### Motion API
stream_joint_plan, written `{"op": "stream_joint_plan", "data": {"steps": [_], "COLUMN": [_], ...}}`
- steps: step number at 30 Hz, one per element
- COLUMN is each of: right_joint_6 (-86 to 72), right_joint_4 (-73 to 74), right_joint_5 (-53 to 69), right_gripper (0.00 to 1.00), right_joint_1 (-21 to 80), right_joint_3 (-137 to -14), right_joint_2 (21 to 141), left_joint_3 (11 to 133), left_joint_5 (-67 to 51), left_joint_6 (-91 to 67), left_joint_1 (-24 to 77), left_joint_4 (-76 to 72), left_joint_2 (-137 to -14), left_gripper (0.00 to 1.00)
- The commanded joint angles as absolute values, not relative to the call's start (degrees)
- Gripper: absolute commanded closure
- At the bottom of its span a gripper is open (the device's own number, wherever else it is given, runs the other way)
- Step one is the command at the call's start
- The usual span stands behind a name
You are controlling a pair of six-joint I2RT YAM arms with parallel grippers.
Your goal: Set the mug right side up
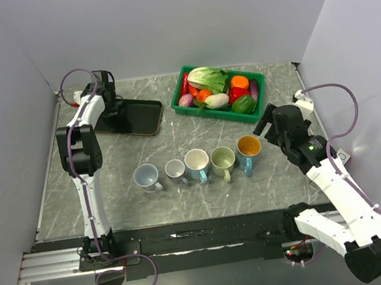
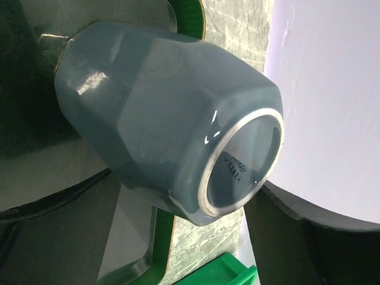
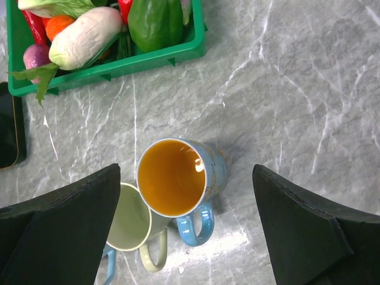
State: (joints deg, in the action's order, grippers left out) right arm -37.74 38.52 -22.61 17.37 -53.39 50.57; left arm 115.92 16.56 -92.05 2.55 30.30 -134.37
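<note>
The blue-grey faceted mug [image 2: 160, 113] is base-up over the black tray [image 1: 138, 118] at the far left of the table [image 1: 196, 131]. The left end effector [image 1: 108, 90] straddles it, probably lining up the flip, but I can't tell if it's clamped. The right end effector [image 1: 269, 122] hangs released and empty above the orange-lined mug [image 3: 172, 178], out of the way

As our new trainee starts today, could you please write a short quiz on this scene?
1. How many mugs stand upright in a row?
2. True or false: the right gripper hangs open above the orange-lined mug.
3. The grey-blue mug between the left gripper's fingers shows the wrist camera which part? A) mouth B) base C) handle
Key: 1) five; 2) true; 3) B.
</note>
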Motion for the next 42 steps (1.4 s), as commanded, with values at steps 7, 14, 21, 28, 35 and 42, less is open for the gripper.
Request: {"op": "stream_joint_plan", "data": {"steps": [7,14,21,28,35,42], "right_joint_6": [-40.3,-41.9,-42.5,-42.1,-42.1,-41.7], "right_joint_4": [36.6,36.6,36.7,36.5,36.0,35.3], "right_joint_5": [-21.4,-20.4,-19.8,-19.2,-19.1,-18.7], "right_gripper": [0.04,0.05,0.05,0.05,0.06,0.06], "right_joint_1": [16.8,16.8,16.7,16.7,16.7,16.7], "right_joint_3": [-54.5,-52.0,-50.9,-50.9,-50.5,-51.0], "right_joint_2": [50.0,48.1,46.9,47.2,47.3,48.8], "left_joint_3": [108.9,106.8,99.6,101.9,108.6,108.4], "left_joint_5": [15.8,19.1,21.4,23.6,27.5,26.0], "left_joint_6": [-85.8,-82.4,-80.0,-76.6,-66.7,-63.8], "left_joint_1": [2.4,2.4,2.4,2.4,2.3,1.7], "left_joint_4": [33.9,38.8,37.4,38.2,39.2,38.6], "left_joint_2": [-128.5,-125.5,-120.5,-120.8,-123.1,-124.1], "left_gripper": [0.24,0.24,0.28,0.33,0.35,0.46]}}
